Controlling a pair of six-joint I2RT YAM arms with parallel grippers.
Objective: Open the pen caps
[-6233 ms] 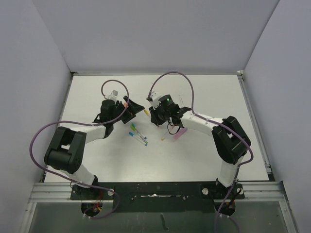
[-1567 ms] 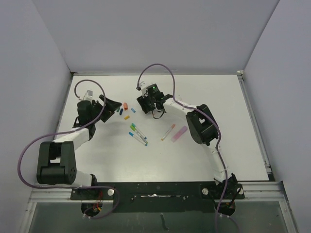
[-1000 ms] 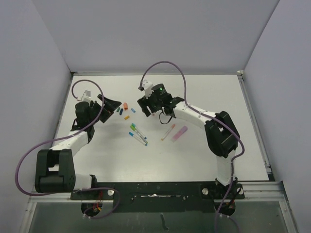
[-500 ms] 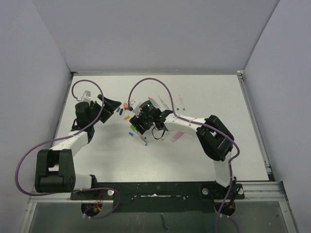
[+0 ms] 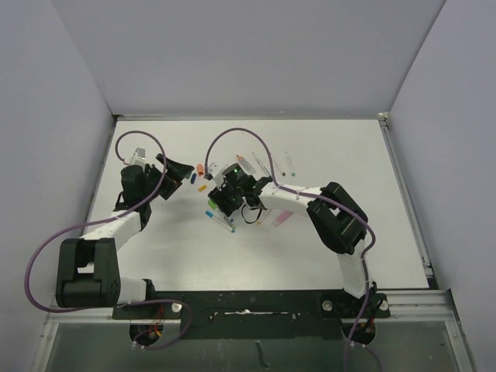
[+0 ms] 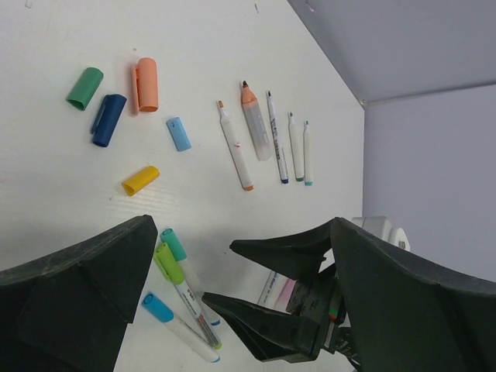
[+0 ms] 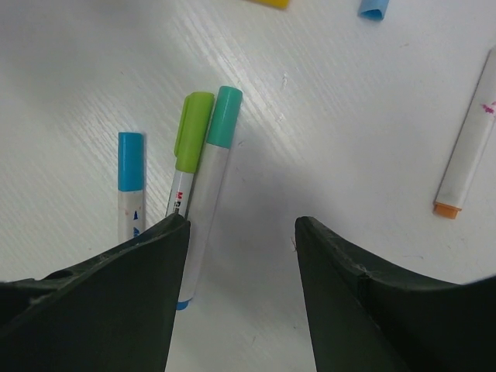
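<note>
Three tubular caps [image 7: 224, 116] (smooth, perhaps plastic).

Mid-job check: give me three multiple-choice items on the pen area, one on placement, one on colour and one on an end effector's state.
1. In the right wrist view, which lies between the other two: the blue cap, the green cap or the teal cap?
A) blue B) green C) teal

2. What colour is the loose cap nearest those three caps?
A) orange B) yellow C) dark blue

3. The left end effector is:
A) shut on a cap B) shut on a pen C) open and empty

Answers:
1 B: the green cap lies flanked by the blue and the teal.
2 B: in the left wrist view the yellow one lies closest to the teal cap.
3 C: its jaws stand wide apart with nothing between them.
</note>
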